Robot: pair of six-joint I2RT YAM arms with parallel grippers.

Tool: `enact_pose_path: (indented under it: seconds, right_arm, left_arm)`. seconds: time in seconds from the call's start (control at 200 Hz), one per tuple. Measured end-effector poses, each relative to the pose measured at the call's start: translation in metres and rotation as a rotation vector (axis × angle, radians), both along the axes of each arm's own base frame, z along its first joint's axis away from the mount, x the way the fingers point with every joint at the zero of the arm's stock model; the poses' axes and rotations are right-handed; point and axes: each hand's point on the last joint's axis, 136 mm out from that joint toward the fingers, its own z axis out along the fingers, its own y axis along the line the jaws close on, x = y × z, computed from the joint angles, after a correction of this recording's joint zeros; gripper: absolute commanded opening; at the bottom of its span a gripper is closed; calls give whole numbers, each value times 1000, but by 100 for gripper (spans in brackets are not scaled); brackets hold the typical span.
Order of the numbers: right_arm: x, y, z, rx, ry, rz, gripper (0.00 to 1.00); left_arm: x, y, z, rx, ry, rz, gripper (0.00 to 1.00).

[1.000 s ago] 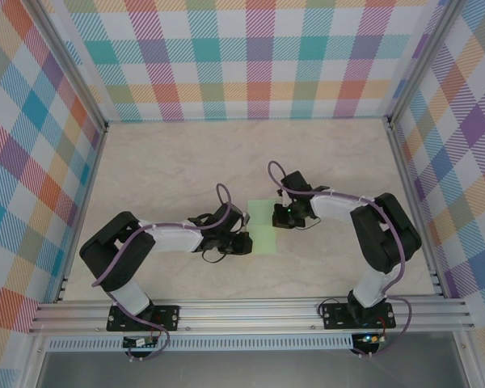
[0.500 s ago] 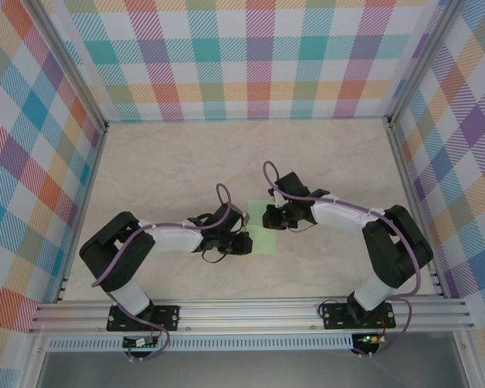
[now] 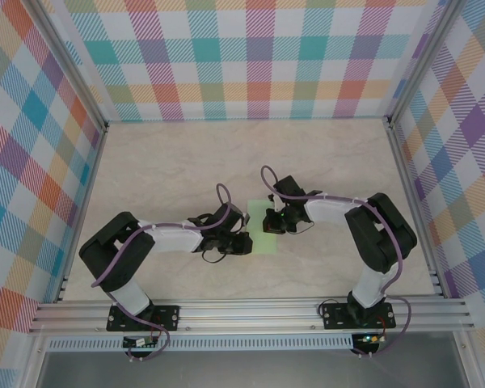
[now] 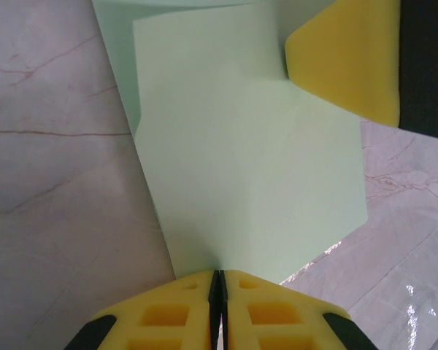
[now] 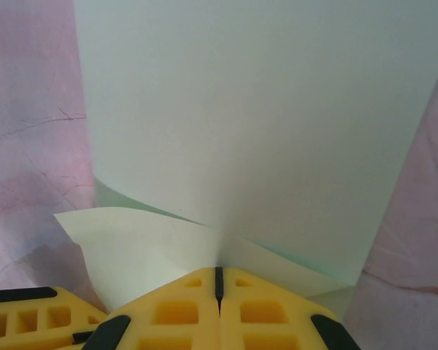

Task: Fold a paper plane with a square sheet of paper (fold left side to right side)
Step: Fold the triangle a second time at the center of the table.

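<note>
I see the square sheet of paper partly folded in the middle of the table, the left gripper pinching one edge, the right gripper pinching a lifted edge opposite.

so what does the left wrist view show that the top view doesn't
Left wrist view: the left gripper pinched shut on the near edge of the square sheet of paper, its two folded layers slightly offset, and a yellow finger of the right gripper at its far corner. Top view: the left arm and right arm whole, the plaid walls and the frame rail. Both: the pale green sheet on the marble table between the grippers.
</note>
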Motion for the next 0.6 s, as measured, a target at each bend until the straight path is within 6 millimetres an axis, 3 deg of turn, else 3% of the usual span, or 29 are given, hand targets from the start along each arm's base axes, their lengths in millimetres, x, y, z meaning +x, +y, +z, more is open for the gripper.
enact_pose_path:
  seconds: [0.32, 0.5, 0.605]
  right_arm:
    - [-1, -1, -1, -3, -2, 15, 0]
    - [-1, -1, -1, -2, -1, 15, 0]
    - [-1, -1, -1, -2, -1, 15, 0]
  left_arm:
    - [-7, 9, 12, 23, 13, 3, 14]
    - [4, -18, 43, -73, -10, -34, 14]
    - [14, -33, 47, -101, -14, -54, 13]
